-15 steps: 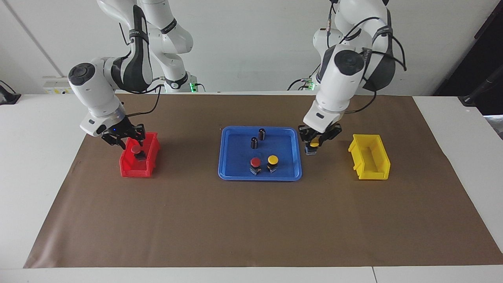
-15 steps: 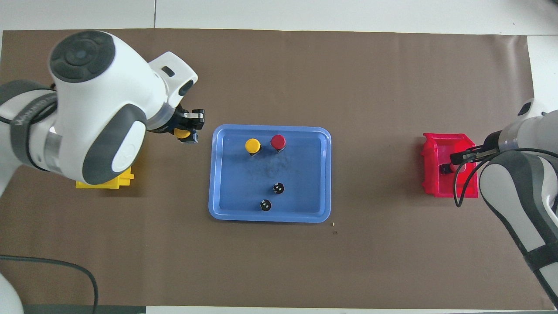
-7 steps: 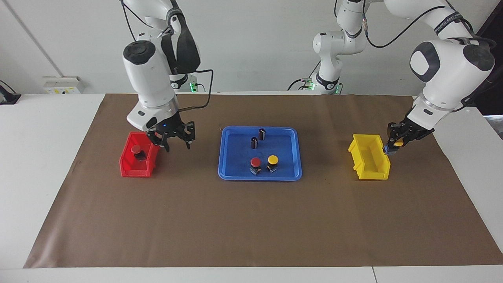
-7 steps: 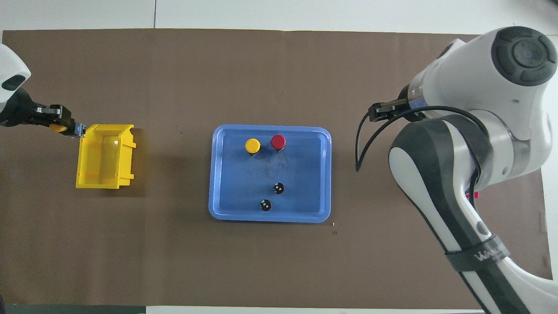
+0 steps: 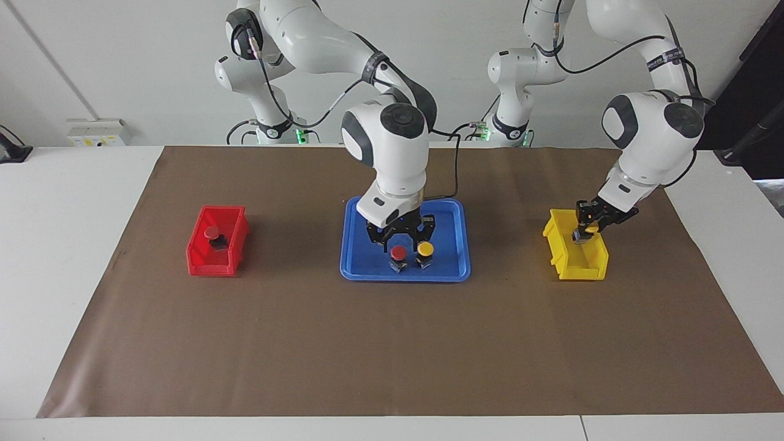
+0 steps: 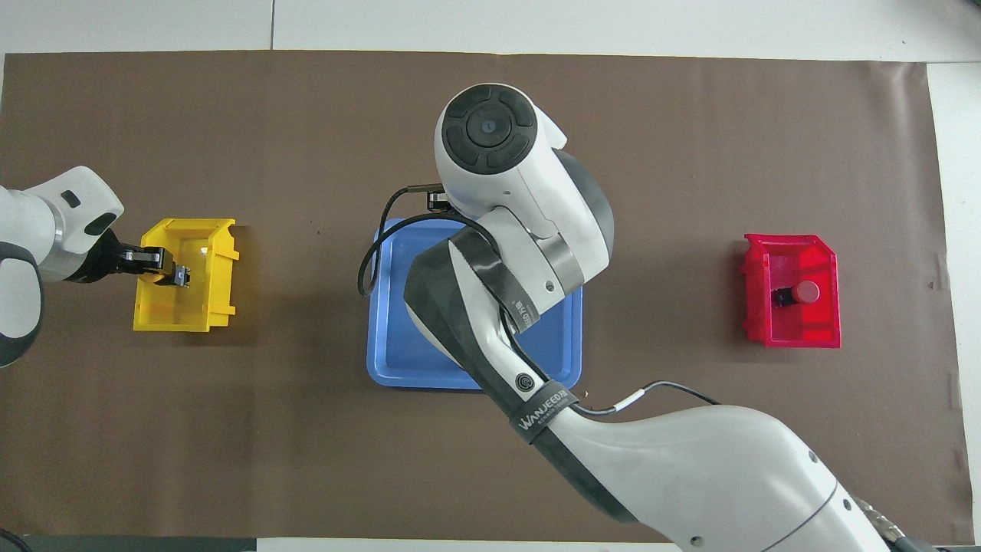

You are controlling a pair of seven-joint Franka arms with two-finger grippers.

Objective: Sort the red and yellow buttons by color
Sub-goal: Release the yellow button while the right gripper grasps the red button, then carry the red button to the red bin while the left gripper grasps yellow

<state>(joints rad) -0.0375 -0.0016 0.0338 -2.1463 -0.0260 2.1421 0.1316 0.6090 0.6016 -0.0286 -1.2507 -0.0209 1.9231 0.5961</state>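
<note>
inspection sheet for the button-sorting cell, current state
Surface: brown mat on a white table, flat.
Job's things: binned red button in the red bin; tray red button and tray yellow button side by side on the blue tray; held yellow button low over the yellow bin.
Clutter: nothing seen; the right arm hides part of the tray.
Grippers: left gripper shut on the held yellow button; right gripper open, over the tray red button.
Cables: black cable loops off the right arm's wrist, above the tray.
Surroundings: white wall; wall box.
</note>
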